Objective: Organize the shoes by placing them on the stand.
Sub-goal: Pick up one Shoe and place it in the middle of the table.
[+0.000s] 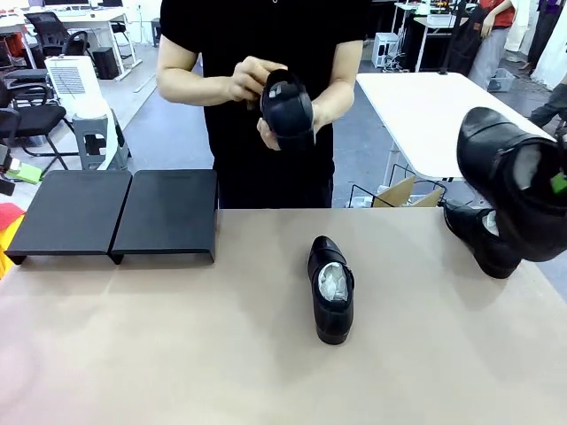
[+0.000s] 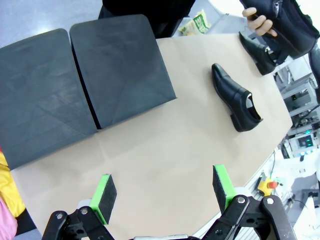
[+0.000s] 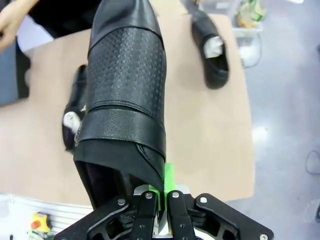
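Note:
Four glossy black shoes show. One shoe (image 1: 330, 289) stuffed with white paper lies mid-table, also in the left wrist view (image 2: 235, 97). A second shoe (image 1: 483, 237) lies at the table's right edge. A third shoe (image 1: 514, 173) hangs in the air at the right, my right gripper (image 1: 558, 183) shut on its heel rim; the right wrist view shows this shoe (image 3: 127, 75) toe away, pinched in the gripper (image 3: 162, 192). The person holds the fourth shoe (image 1: 286, 108) in both hands above the far edge. The black stand (image 1: 120, 212) sits bare at far left. My left gripper (image 2: 162, 192) hovers open above the table, near the stand (image 2: 75, 85).
The person stands at the far side, hands (image 1: 244, 80) at chest height. A second white table (image 1: 434, 106) and a cardboard box (image 1: 403, 193) lie beyond the far right edge. Bare tan tabletop (image 1: 177, 336) stretches in front of the stand.

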Available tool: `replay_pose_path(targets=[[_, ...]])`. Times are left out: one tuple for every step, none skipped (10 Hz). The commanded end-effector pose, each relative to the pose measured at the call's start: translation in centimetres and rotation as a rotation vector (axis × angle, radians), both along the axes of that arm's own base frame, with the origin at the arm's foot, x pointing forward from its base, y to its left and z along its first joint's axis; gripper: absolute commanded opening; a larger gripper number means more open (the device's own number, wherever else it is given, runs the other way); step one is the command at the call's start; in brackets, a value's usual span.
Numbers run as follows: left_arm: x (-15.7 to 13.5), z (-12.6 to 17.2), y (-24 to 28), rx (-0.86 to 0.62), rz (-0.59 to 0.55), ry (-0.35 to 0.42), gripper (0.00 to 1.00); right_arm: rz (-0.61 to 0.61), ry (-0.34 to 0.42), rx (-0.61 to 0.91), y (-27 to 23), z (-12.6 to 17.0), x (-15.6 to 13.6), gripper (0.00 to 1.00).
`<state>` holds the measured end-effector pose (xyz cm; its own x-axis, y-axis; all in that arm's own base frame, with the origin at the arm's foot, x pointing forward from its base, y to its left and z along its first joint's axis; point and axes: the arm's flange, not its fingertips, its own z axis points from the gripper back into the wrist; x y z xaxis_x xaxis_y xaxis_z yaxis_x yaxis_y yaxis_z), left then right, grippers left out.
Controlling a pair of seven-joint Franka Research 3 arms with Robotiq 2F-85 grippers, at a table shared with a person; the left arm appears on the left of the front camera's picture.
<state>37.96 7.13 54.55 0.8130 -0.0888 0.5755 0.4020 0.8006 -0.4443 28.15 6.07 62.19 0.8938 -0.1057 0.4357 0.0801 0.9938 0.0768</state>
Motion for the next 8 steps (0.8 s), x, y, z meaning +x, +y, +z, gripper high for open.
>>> replay_pose_path(targets=[[0.1, 0.0, 0.1, -0.006, -0.014, -0.014, 1.0, 0.036, -0.035, -0.058, 2.2, 0.5, -0.2, 0.0], [0.1, 0.0, 0.1, -0.006, -0.014, -0.014, 1.0, 0.0, 0.0, 0.0, 0.0, 0.0, 0.0, 0.0], [0.1, 0.0, 0.1, -0.006, -0.014, -0.014, 1.0, 0.0, 0.0, 0.0, 0.0, 0.0, 0.0, 0.0], [0.1, 0.0, 0.1, -0.006, -0.014, -0.014, 1.0, 0.0, 0.0, 0.0, 0.0, 0.0, 0.0, 0.0], [0.1, 0.0, 0.1, -0.006, -0.014, -0.014, 1.0, 0.021, 0.005, -0.024, 1.3, -0.3, -0.2, 0.0], [0.1, 0.0, 0.1, -0.006, -0.014, -0.014, 1.0, -0.037, 0.006, -0.093, 3.0, -0.6, -2.0, 0.0], [0.1, 0.0, 0.1, -0.006, -0.014, -0.014, 1.0, -0.049, -0.008, -0.09, 4.5, 0.0, -4.3, 0.0], [0.1, 0.0, 0.1, -0.006, -0.014, -0.014, 1.0, -0.048, -0.025, -0.088, 5.9, 0.7, -6.4, 0.0]])
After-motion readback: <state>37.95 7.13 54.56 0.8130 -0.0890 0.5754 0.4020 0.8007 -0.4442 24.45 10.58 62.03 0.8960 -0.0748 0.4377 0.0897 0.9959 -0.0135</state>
